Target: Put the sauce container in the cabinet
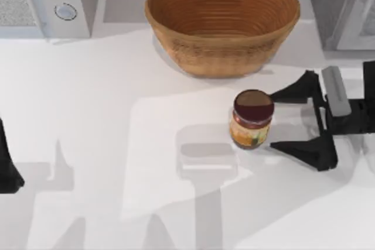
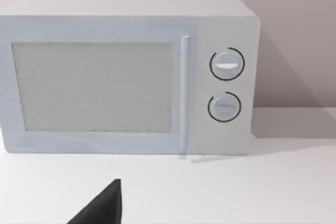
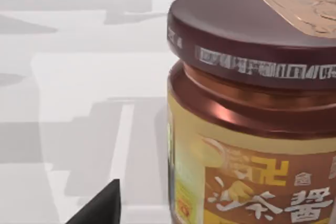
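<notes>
One sauce container [image 1: 252, 119] stands upright on the table [image 1: 117, 121], near one woven basket [image 1: 222, 21]. The right gripper [image 1: 275, 120] is spread wide open just right of it, not touching. The left arm [image 1: 7, 165] waits at the left edge.

white table [image 1: 105, 121] under soft shadows, pale wall [image 2: 294, 35] behind

Setting: rendered kitchen counter. White surface [image 1: 105, 144] against a plain wall. White microwave [image 2: 126, 72] with two round knobs at upper left of the top view; woven basket [image 1: 222, 21] at top centre; grey cabinet [image 1: 343, 7] at upper right.
</notes>
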Controlling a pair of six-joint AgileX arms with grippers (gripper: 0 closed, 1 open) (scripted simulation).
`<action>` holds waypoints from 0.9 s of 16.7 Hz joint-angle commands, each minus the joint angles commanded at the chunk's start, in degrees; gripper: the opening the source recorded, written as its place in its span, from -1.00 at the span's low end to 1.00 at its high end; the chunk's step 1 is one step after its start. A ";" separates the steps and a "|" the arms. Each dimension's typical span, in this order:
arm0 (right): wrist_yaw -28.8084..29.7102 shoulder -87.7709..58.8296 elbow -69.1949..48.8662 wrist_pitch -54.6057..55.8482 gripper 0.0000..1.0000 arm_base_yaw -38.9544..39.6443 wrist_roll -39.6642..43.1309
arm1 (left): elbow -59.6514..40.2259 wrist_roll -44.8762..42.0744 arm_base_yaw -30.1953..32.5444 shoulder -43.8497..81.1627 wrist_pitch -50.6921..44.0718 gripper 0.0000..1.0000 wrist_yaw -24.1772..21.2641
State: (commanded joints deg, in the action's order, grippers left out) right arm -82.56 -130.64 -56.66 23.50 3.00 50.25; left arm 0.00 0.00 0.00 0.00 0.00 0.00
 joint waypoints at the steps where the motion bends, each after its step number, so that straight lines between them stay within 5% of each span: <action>1: 0.00 0.00 0.00 0.00 1.00 0.00 0.00 | 0.00 0.00 0.00 0.00 0.00 1.00 0.00; 7: 0.17 -0.41 0.07 2.11 1.00 0.10 -1.75 | 0.00 0.00 0.00 0.00 0.00 1.00 0.00; 15: 3.80 -4.90 0.81 25.70 1.00 4.77 -20.31 | 0.00 0.00 0.00 0.00 0.00 1.00 0.00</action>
State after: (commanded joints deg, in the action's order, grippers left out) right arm -78.75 -135.54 -55.85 49.21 7.78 29.94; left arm 0.00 0.00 0.00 0.00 0.00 0.00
